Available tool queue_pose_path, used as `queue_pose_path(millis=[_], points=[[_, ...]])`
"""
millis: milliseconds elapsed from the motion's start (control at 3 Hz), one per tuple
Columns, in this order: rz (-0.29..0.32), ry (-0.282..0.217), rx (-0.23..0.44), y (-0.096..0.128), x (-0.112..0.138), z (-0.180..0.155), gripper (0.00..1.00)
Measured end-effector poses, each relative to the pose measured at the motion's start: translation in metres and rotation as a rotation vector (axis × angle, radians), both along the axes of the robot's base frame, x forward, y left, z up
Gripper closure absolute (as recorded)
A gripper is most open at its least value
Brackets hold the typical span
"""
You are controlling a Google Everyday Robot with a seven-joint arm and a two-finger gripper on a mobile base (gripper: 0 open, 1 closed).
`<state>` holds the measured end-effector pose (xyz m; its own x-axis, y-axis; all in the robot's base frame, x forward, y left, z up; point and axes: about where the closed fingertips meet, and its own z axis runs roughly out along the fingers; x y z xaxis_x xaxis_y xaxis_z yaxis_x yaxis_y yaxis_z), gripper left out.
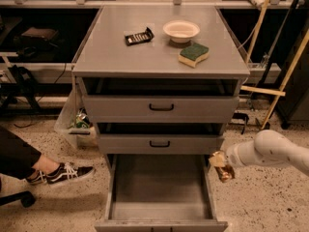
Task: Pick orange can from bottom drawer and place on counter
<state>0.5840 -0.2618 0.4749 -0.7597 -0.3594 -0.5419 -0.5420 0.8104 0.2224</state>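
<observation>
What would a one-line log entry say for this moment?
hand: right of open bottom drawer, outside it | holding: orange can | counter: can not yet placed

A white bowl (181, 31) sits towards the back of the cabinet top (111, 57). A green-and-yellow sponge (193, 54) lies just in front of it, and a flat black packet (139, 36), perhaps a snack wrapper, lies to its left. Two shallow drawers (120, 109) carry black handles (161, 107). A black sneaker (60, 174) with white laces rests on the speckled floor (270, 207). Wooden poles (285, 81) lean at the right, above the gripper (222, 167) by the cabinet's lower right.
</observation>
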Motion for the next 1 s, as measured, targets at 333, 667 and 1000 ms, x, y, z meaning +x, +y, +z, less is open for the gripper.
queue_pose_path(millis=[333,667,1000], points=[[0.001,-0.003,-0.001,0.001,0.002,0.0,1.0],[0.019,-0.027,-0.023,0.007,-0.009,0.03,1.0],[0.048,-0.049,-0.032,0.025,-0.058,0.085,1.0]])
